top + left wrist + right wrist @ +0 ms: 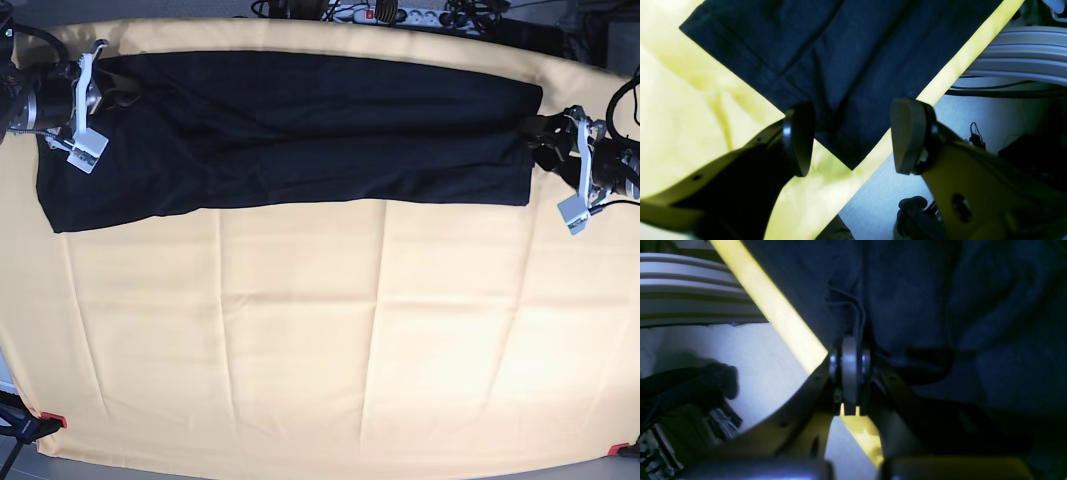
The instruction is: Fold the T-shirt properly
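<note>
- The T-shirt point(290, 130) lies along the far edge of the table, on the pale yellow cloth point(320, 340), as a long dark band from one side to the other.
- It looks already folded lengthwise once; I judge the task is about halfway.
- The right gripper point(850, 373) is clenched on a pinch of the shirt's fabric at its end.
- The left gripper point(853, 136) is released, its jaws wide on both sides of the shirt's corner, holding nothing.
- What is left, probably: to fold the band across into a compact rectangle.
</note>
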{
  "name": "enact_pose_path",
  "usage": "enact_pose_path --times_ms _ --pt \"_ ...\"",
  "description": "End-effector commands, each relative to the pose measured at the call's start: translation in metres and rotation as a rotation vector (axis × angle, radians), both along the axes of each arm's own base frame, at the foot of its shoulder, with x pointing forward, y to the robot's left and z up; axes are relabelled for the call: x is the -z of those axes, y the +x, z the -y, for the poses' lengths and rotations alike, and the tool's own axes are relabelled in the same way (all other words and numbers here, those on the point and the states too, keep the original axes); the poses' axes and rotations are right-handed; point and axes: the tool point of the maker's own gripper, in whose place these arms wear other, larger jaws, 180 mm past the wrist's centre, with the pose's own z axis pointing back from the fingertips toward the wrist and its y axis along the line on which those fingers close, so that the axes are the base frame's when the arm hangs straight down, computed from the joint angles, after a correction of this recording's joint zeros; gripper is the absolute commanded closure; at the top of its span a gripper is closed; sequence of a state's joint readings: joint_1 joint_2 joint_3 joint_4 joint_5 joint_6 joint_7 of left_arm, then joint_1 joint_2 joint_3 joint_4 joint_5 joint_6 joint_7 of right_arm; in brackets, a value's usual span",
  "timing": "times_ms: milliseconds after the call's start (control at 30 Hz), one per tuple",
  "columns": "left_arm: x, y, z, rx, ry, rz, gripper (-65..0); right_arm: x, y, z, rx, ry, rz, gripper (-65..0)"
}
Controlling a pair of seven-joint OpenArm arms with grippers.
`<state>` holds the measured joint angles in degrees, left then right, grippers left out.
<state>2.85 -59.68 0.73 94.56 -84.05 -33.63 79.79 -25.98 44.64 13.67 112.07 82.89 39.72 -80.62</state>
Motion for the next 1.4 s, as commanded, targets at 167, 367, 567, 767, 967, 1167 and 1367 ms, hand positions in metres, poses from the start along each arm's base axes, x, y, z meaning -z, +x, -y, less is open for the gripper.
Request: enact_pose_path --times_ms 167,367,567,767,967,1167,1367 --pt "-0.011 0.007 -0.004 0.008 0.01 0.031 -37.7 -0.019 0.018 -0.004 -0.021 0.021 0.079 0.0" --pt "-0.011 0.007 -0.004 0.008 0.01 0.031 -37.7 -0.025 0.018 -0.008 -0.042 0.02 0.107 0.0" --pt "-0.011 0.007 -0.004 0.008 0.01 0.031 -37.7 -0.027 0.019 0.0 -0.061 -0.018 0.104 0.0" --pt "-0.011 0.007 -0.004 0.008 0.01 0.031 -37.7 -0.03 0.019 0.01 -0.08 -0.059 0.099 0.0" --pt "-0.011 0.007 -0.004 0.008 0.01 0.031 -37.7 -0.019 -0.001 0.008 -0.078 -0.049 0.032 0.0" --pt "-0.011 0.007 -0.004 0.008 0.01 0.031 -37.7 -0.006 -0.005 0.006 -0.049 -0.064 0.028 -24.8" --pt "-0.011 0.007 -0.004 0.008 0.01 0.031 -37.7 -0.006 0.004 0.015 -0.054 -0.141 0.075 -38.8"
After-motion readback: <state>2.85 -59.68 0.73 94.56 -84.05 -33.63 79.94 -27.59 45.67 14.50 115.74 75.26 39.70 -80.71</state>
